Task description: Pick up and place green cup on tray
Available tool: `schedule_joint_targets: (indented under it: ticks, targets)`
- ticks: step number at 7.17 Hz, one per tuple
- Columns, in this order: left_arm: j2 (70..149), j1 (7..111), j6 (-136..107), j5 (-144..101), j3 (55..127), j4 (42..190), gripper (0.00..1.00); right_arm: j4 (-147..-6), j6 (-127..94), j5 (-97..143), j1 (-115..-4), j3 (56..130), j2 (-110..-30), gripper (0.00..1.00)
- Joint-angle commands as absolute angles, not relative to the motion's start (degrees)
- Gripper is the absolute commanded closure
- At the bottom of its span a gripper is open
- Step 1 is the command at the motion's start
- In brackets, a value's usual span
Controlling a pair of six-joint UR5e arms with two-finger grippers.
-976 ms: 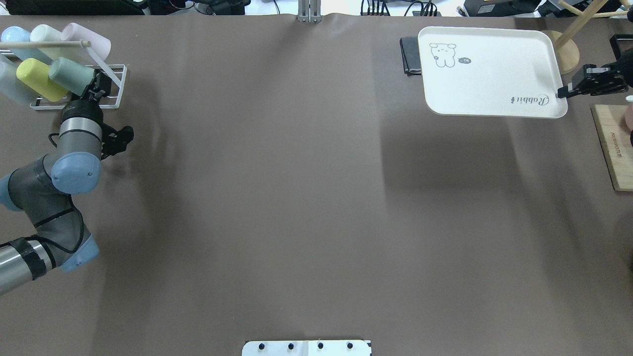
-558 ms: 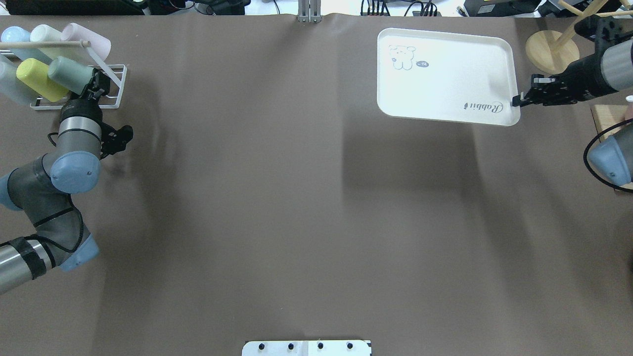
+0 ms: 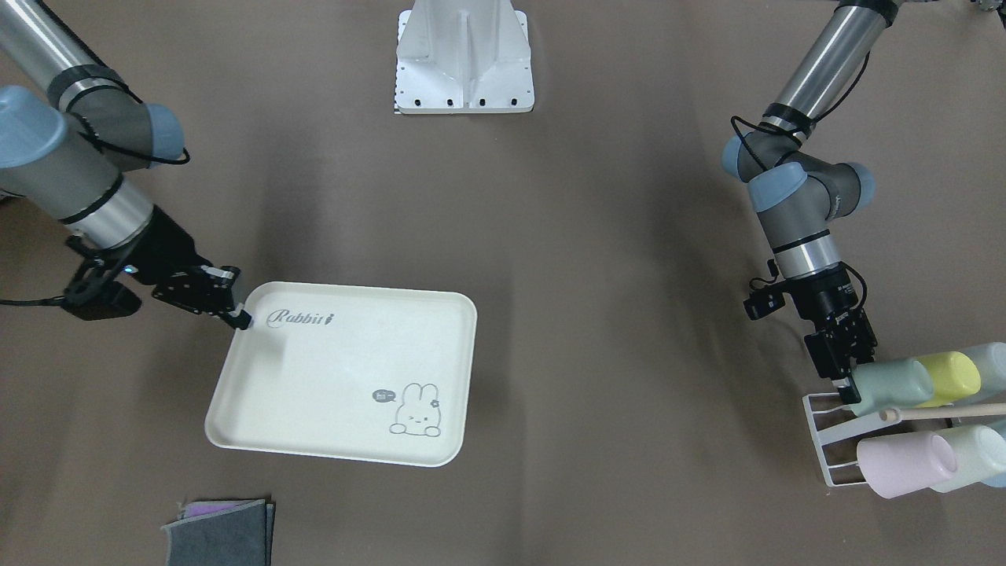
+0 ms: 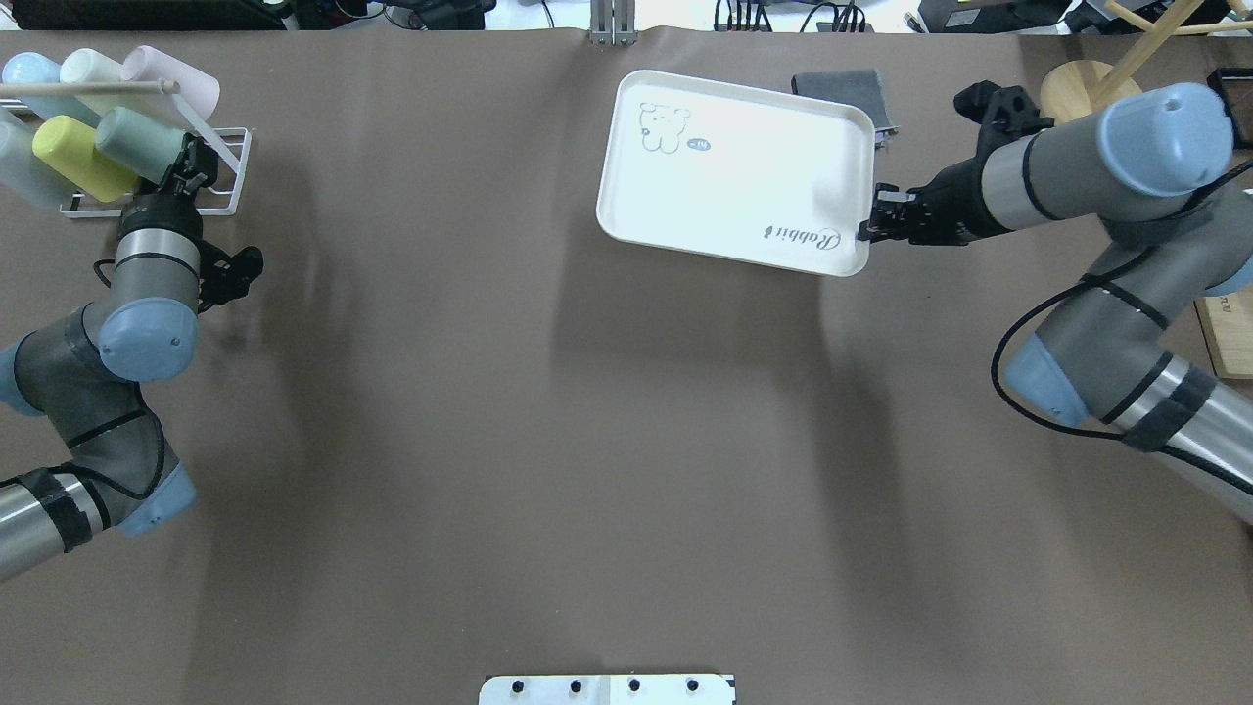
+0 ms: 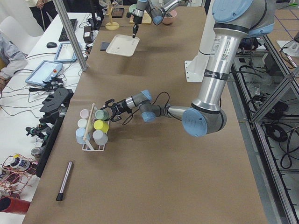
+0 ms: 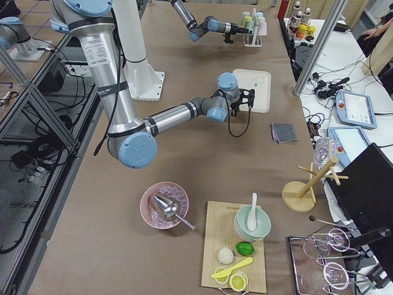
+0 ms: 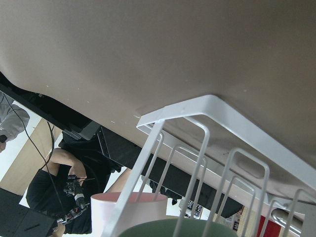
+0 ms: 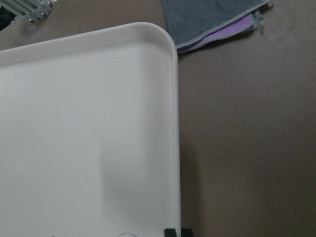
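Note:
The green cup (image 4: 132,142) lies on its side in a white wire rack (image 4: 230,171) at the far left, mouth towards my left arm. It also shows in the front-facing view (image 3: 892,385). My left gripper (image 4: 188,164) is at the cup's mouth (image 3: 847,387), and its fingers look parted at the rim. The left wrist view shows the rack's wires and part of the cup. My right gripper (image 4: 867,223) is shut on the near corner of the cream tray (image 4: 744,157). It holds the tray above the table at the far middle right (image 3: 314,385). The tray fills about the left half of the right wrist view (image 8: 174,123).
The rack also holds a yellow cup (image 4: 73,157), a pink cup (image 4: 176,78) and paler cups. A grey cloth (image 4: 847,93) lies behind the tray. A wooden stand (image 4: 1091,98) and a wooden board (image 4: 1235,333) are at the far right.
My right arm has carried the tray leftwards across the far side of the table, uncovering the grey cloth. My left gripper has barely moved at the green cup.

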State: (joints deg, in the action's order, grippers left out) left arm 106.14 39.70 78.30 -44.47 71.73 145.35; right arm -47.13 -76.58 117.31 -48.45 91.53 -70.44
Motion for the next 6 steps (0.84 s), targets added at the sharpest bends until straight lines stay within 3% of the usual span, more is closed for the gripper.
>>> schedule_joint_targets:
  ticks: [1,6]
  targets:
    - [106.1,39.8,80.2,-44.5,71.9,146.7,0.19,-51.6,-77.0,112.9,-40.1,91.3,-66.5,1.00]
    - [105.5,41.4,85.8,-44.6,72.1,152.1,0.18,-51.5,-70.3,112.5,-36.2,90.4,-66.1,1.00]
